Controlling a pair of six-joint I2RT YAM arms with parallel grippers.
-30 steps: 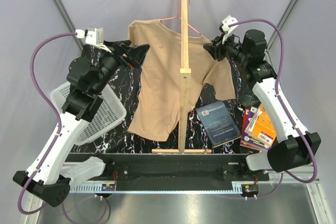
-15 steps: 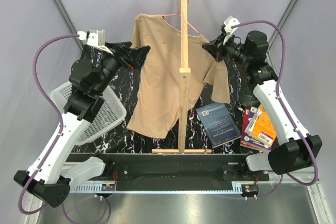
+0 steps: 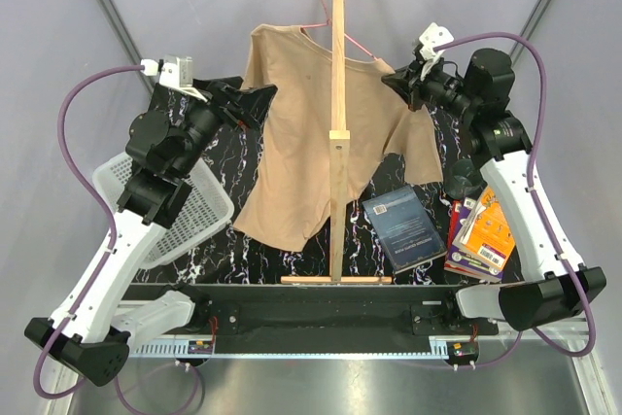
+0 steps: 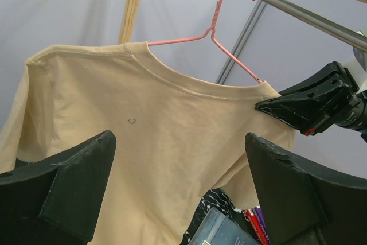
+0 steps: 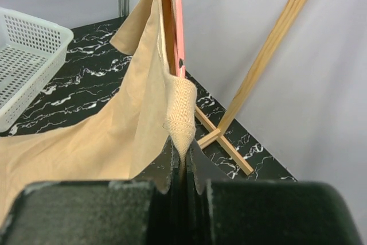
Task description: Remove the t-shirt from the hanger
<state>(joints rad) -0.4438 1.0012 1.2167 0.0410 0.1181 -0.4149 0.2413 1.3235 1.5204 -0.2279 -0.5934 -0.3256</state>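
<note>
The tan t-shirt (image 3: 306,133) hangs on the pink wire hanger (image 3: 356,46), whose hook is over the metal rail of the wooden pole stand. My right gripper (image 3: 398,83) is shut on the shirt's shoulder seam by the collar; the right wrist view shows the fold (image 5: 180,107) pinched between its jaws (image 5: 183,164), next to the hanger wire (image 5: 178,21). My left gripper (image 3: 255,104) is open beside the shirt's other sleeve. In the left wrist view the shirt (image 4: 172,124) and hanger (image 4: 213,30) lie ahead of its spread, empty jaws (image 4: 180,190).
The wooden pole stand (image 3: 337,143) rises in front of the shirt, its cross base (image 3: 335,280) on the black marbled table. A white basket (image 3: 165,206) is at the left. A dark blue book (image 3: 403,228) and a stack of books (image 3: 481,237) lie at the right.
My right gripper has moved up with the shirt's shoulder, lifting that side of the shirt. My left gripper has barely moved.
</note>
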